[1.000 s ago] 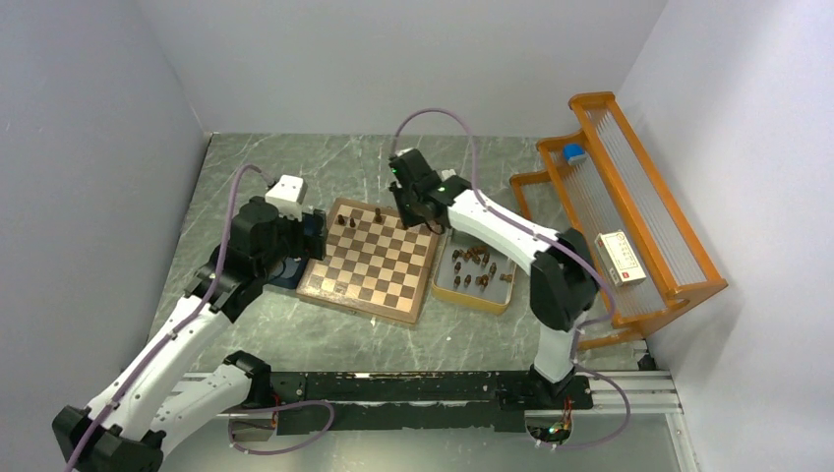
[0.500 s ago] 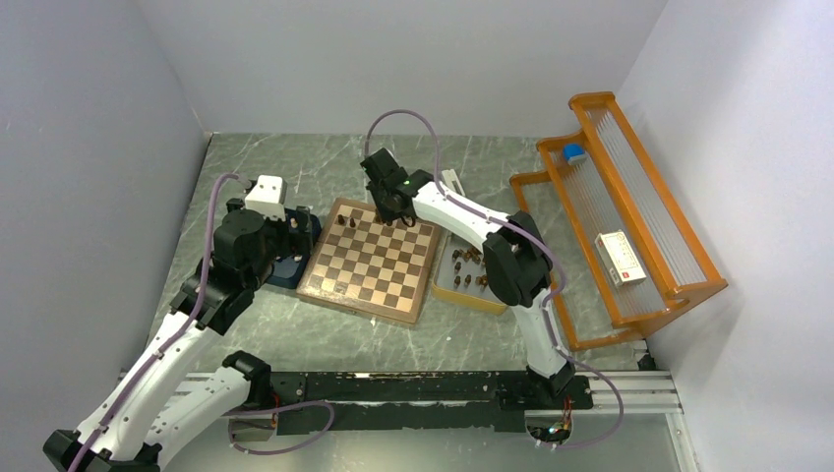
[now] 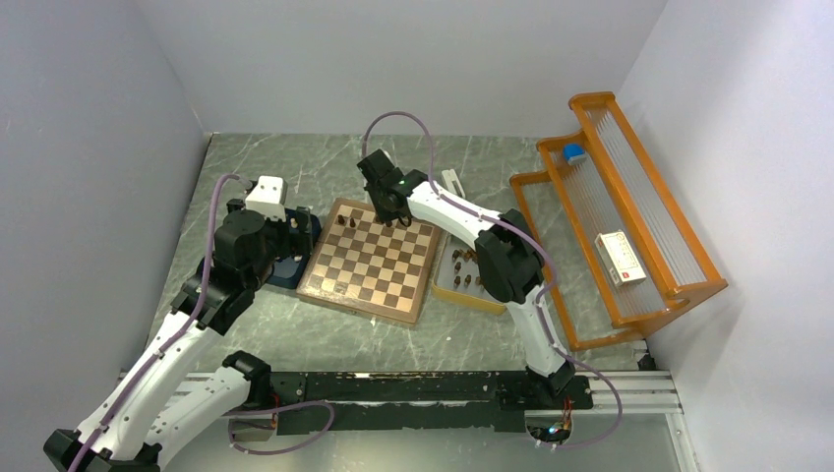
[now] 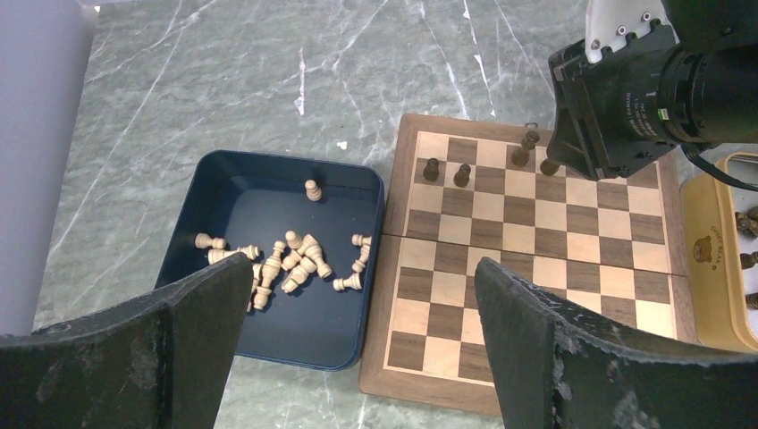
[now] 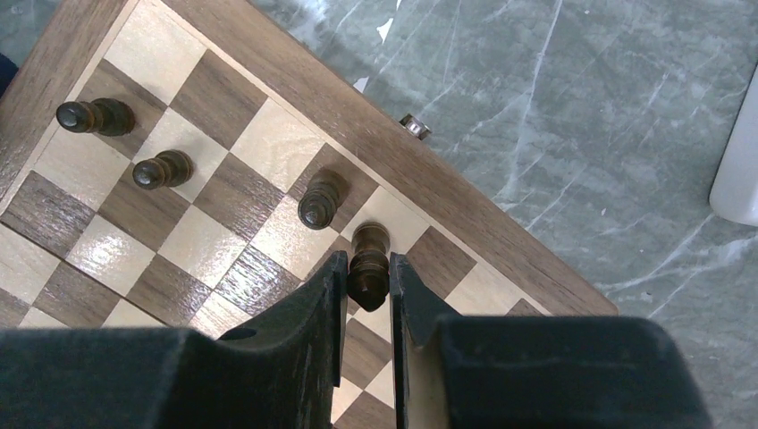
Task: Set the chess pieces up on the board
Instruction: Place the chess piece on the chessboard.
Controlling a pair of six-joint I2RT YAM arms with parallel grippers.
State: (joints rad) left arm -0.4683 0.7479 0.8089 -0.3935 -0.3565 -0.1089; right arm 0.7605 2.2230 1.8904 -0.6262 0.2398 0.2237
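At the far edge of the board (image 3: 372,264), the right claw (image 5: 367,268) is clamped on a dark chess piece (image 5: 369,241), its two fingers pressed against the piece's sides. The held piece stands upright over a light square in the row nearest the border; whether its base touches the wood cannot be told. Just beside it, on the neighbouring dark square, stands a second dark piece (image 5: 322,201). Two further dark pieces (image 5: 161,170) stand along the same edge toward the board's far left corner, all upright and apart from each other. The board lies flat on the grey marbled table (image 3: 295,167). Left of the board, close against its edge, sits a dark blue tray (image 4: 259,201) holding light wooden pieces (image 4: 295,259). Most of them lie on their sides in a loose heap, and one light pawn (image 4: 311,189) stands upright near the tray's far wall. The left claw (image 4: 362,268) hangs above that tray with its fingers spread wide apart, gripping nothing. Right of the board lies a yellow tray (image 4: 711,268) with loose dark pieces (image 3: 464,265) in it, and beyond it an orange rack (image 3: 594,100) stands by the right wall
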